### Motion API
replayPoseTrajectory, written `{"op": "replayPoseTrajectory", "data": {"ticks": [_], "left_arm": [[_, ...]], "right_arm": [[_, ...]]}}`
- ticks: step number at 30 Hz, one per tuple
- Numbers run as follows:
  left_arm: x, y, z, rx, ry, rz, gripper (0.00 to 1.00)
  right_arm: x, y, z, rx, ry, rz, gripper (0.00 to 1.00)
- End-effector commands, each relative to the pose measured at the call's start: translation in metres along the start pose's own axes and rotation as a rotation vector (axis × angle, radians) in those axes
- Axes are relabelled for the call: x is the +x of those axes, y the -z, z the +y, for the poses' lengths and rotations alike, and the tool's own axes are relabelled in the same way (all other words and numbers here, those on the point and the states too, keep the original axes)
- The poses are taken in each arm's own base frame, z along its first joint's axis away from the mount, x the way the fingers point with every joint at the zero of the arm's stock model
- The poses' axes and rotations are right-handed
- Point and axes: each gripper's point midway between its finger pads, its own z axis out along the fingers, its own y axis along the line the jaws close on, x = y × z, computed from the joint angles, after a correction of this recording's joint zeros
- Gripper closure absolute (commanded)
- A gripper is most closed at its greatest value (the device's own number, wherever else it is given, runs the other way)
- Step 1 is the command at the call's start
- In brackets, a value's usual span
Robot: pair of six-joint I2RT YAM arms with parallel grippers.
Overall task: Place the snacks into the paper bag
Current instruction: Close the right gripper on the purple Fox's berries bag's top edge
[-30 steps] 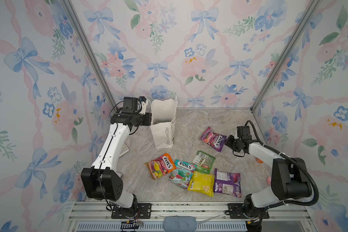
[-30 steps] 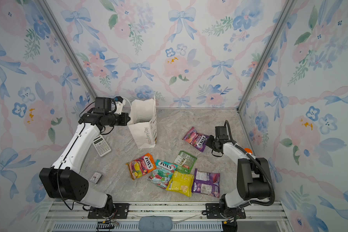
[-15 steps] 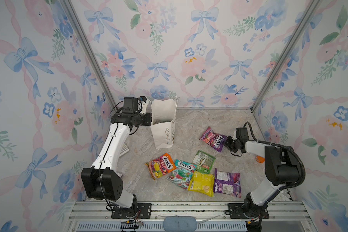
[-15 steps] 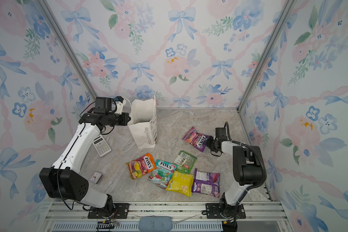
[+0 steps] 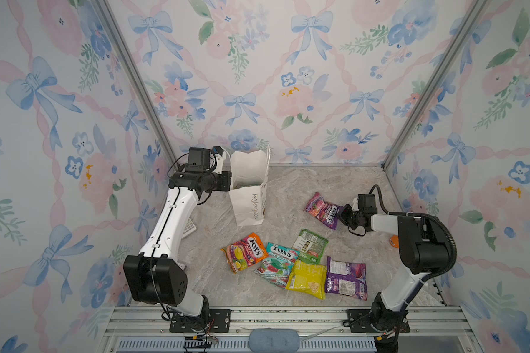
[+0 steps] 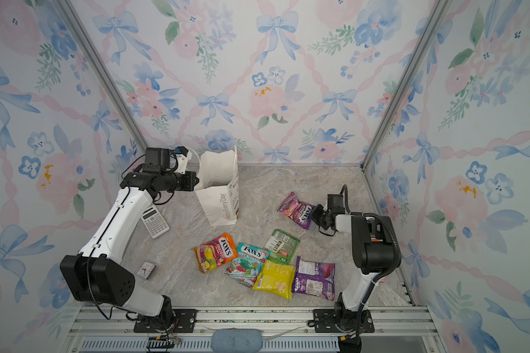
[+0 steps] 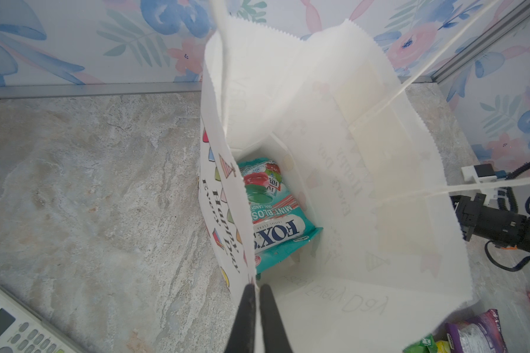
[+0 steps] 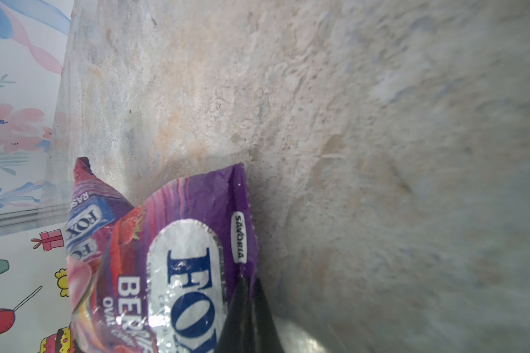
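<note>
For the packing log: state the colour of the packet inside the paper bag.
The packet is teal; clearest in the left wrist view.

Marble-look table [image 6: 288, 183], in a top view. Paper bag [image 6: 219, 207] upright centre-left. Calculator [image 6: 155, 220] left, small clock [image 6: 146, 270] lower left. Purple FOX'S packet [image 6: 297, 211] centre-right. Lower-centre cluster: orange packet [image 6: 214, 252], teal packet [image 6: 248, 262], green packet [image 6: 282, 246], yellow packet [image 6: 274, 278], purple packet [image 6: 315, 278].

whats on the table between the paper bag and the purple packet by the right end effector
Nothing: in both top views only bare marble tabletop separates the paper bag from the purple packet.
</note>
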Motion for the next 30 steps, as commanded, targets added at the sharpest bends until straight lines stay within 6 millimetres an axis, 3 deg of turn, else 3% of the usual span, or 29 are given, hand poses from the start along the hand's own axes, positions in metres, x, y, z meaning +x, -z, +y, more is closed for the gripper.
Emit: {"op": "replayPoseTrajectory", "data": {"ticks": [1,7,11,18,30], "left_arm": [[-0.001,0.002,-0.003,0.005,-0.021,-0.012,1.00],[-0.002,0.003,-0.002,0.001,-0.021,-0.015,1.00],[-0.001,0.002,-0.002,0.004,-0.021,-0.012,1.00],[-0.001,0.004,-0.003,0.007,-0.019,-0.014,1.00],[-0.002,0.005,-0.004,0.010,-0.019,-0.017,1.00]], "right_arm": [[-0.014,0.016,0.016,-0.012,0.034,-0.038,1.00],[-0.016,0.046,0.062,-0.028,0.182,-0.075,1.00],[-0.008,0.068,0.103,-0.037,0.323,-0.103,1.00],[0.012,0.086,0.156,-0.102,0.432,-0.094,1.00],[0.043,0.116,0.219,-0.209,0.552,-0.074,1.00]]}}
